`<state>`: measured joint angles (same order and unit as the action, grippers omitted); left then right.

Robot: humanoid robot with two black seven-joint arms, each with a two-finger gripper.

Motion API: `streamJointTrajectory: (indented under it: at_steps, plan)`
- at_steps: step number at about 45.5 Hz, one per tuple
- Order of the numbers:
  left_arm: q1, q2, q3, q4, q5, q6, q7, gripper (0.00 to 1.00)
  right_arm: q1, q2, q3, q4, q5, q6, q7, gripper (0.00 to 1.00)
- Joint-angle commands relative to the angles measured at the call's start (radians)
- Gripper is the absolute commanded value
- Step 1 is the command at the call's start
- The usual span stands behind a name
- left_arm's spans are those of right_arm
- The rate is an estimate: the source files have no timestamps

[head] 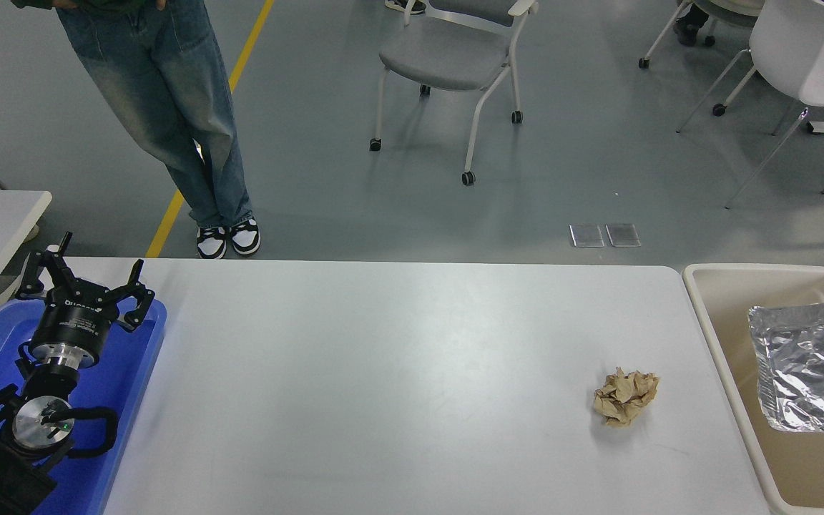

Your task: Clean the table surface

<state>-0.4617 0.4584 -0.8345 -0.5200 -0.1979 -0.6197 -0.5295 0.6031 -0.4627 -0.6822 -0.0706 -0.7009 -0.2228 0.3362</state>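
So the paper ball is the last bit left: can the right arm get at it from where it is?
Probably yes: the paper ball sits alone on the open table, beside the bin.

You get bright, even overhead light with no hard shadows. A broad soft sheen washes across the middle of the table surface (pixel 398 372), and the crumpled foil tray (pixel 802 365) throws small glints. The paper ball (pixel 625 397) casts only a faint shadow. Focus is sharp throughout, with no motion blur or noticeable edge distortion.
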Motion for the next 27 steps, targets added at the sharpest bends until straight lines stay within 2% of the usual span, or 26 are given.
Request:
streamJointTrajectory:
  at_steps: [1, 27]
  plan:
    - [0.0, 0.0, 0.0, 0.0, 0.0, 0.0, 0.0, 1.0, 0.006, -0.001, 0.007, -0.001, 0.011, -0.007, -0.006, 1.0]
    - [0.0, 0.0, 0.0, 0.0, 0.0, 0.0, -0.001, 1.0, 0.026, -0.033, 0.013, -0.001, 0.087, -0.006, -0.005, 1.0]
